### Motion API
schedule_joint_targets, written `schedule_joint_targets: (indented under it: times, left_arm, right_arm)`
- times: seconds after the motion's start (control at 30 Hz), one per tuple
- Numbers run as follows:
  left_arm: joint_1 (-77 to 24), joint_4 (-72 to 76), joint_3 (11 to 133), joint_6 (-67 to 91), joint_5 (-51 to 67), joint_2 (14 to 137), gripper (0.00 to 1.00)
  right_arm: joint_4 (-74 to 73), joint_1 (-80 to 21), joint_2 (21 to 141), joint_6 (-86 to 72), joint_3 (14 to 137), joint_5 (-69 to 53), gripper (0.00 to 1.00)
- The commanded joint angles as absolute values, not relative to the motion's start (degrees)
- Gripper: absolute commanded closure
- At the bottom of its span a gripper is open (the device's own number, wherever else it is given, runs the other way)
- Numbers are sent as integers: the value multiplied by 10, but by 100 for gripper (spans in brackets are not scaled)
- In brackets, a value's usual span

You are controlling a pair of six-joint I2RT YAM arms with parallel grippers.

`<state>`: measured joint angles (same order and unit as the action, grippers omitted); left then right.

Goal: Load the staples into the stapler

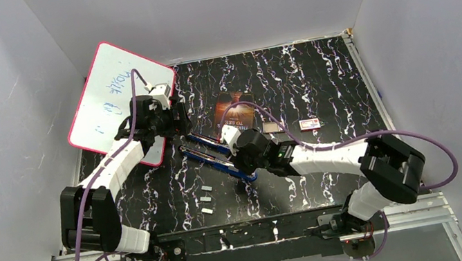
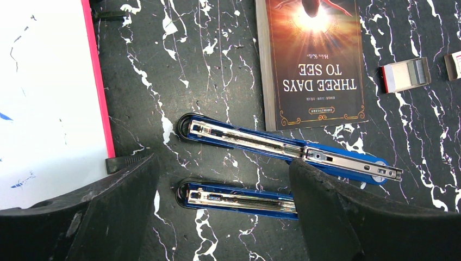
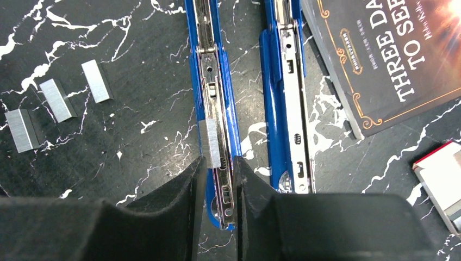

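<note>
Two long blue staplers with metal channels lie opened out, side by side (image 1: 209,149) (image 2: 244,138) (image 3: 288,98). One short silvery strip of staples (image 3: 211,144) rests on the edge of the left stapler's channel (image 3: 209,65), just beyond my right gripper's tips. My right gripper (image 3: 219,162) (image 1: 247,159) hangs over that stapler's near end, its jaws a narrow gap apart with nothing pinched between them. Three more staples (image 3: 57,99) (image 1: 206,199) lie loose on the table. My left gripper (image 2: 223,163) (image 1: 178,121) hovers wide open over the staplers' far ends, holding nothing.
A book (image 1: 233,109) (image 2: 312,60) (image 3: 391,54) lies just behind the staplers. A pink-rimmed whiteboard (image 1: 115,100) (image 2: 43,98) leans at the back left. An open staple box tray (image 1: 272,127) (image 2: 405,75) and a small red-and-white box (image 1: 310,124) sit to the right.
</note>
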<state>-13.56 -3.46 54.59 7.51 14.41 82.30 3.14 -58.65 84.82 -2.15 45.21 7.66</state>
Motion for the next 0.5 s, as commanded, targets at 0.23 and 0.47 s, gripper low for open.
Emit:
schedule_joint_targets:
  times: [0.23,0.47]
  left_arm:
    - [-134,-28,556,76,156,814,13]
    - [-134,-24,553,78,156,802,13]
  right_arm:
    - [98,-600,803,60,427,61,60]
    - [162,-638,801,126,389,120,56]
